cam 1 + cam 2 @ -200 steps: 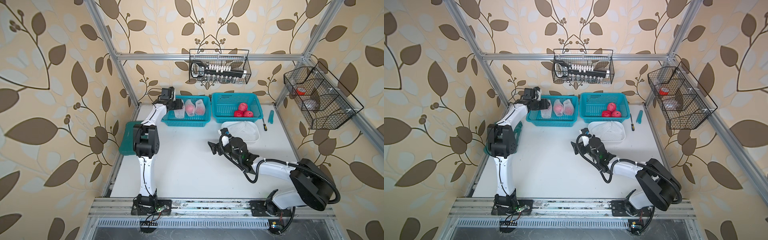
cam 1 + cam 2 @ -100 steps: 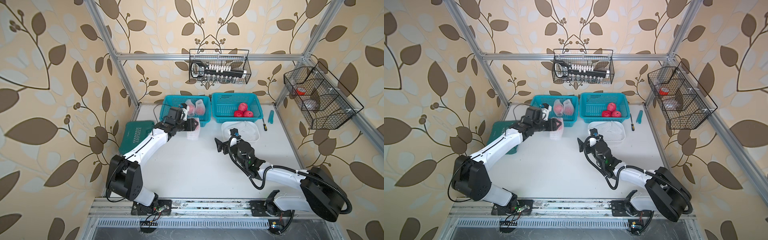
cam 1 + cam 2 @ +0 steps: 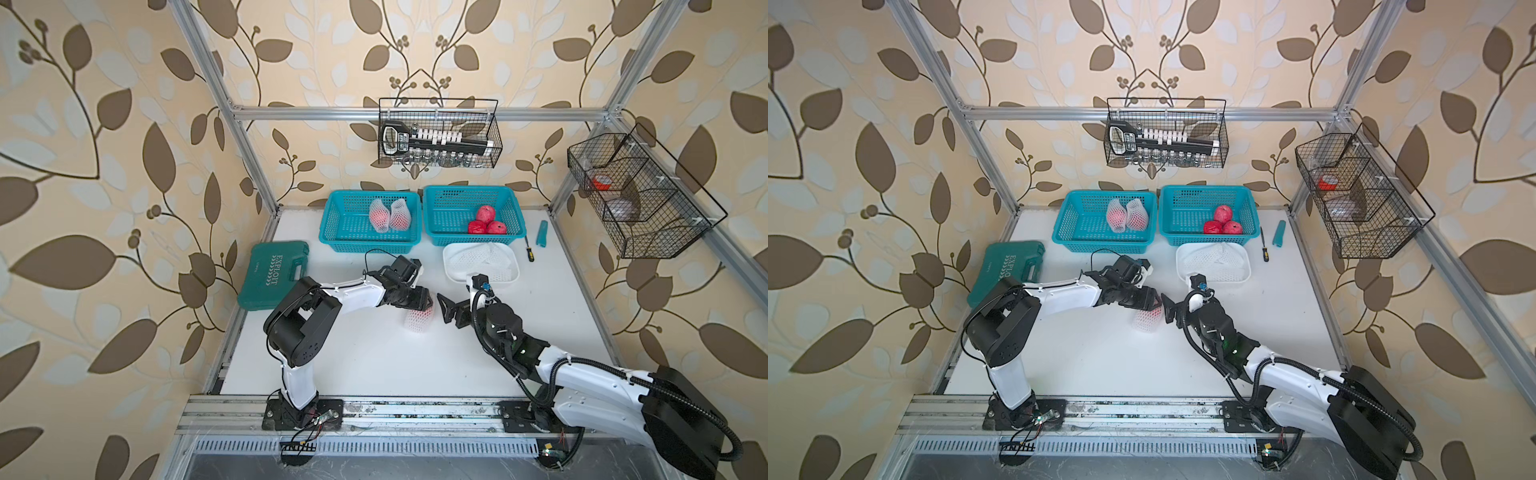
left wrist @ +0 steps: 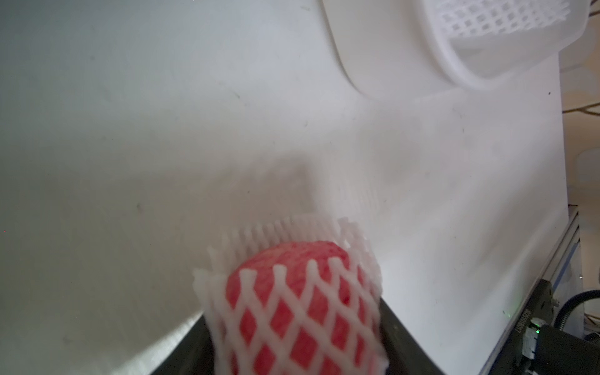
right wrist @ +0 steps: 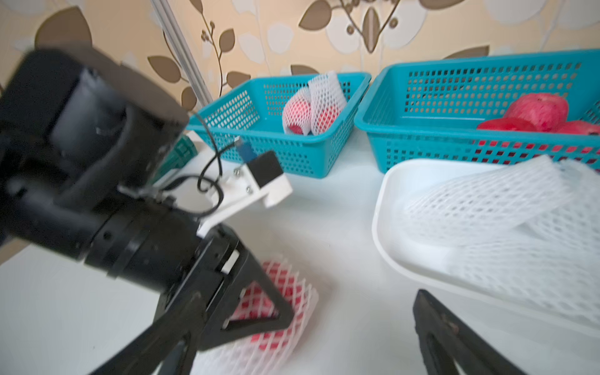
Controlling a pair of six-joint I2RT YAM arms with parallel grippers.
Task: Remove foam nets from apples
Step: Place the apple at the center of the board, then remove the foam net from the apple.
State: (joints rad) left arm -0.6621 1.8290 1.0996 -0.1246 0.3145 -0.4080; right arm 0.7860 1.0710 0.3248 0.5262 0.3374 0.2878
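You held the apple [image 4: 292, 259] clamped in your left gripper [image 3: 420, 306], while your right gripper [image 3: 443, 309], jaws apart, needed to pinch only the loose end of the foam net [image 4: 285, 229].

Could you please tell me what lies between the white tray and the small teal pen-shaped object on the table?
A small screwdriver lies there, its yellow-and-black handle towards the front. It shows in both top views.

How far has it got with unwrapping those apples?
Done: three bare apples lie in the right basket, and empty nets sit in the white tray. In hand: the left jaws grip one netted apple mid-table, with the right jaws open beside it. Left: that net, plus two netted apples waiting in the left basket.
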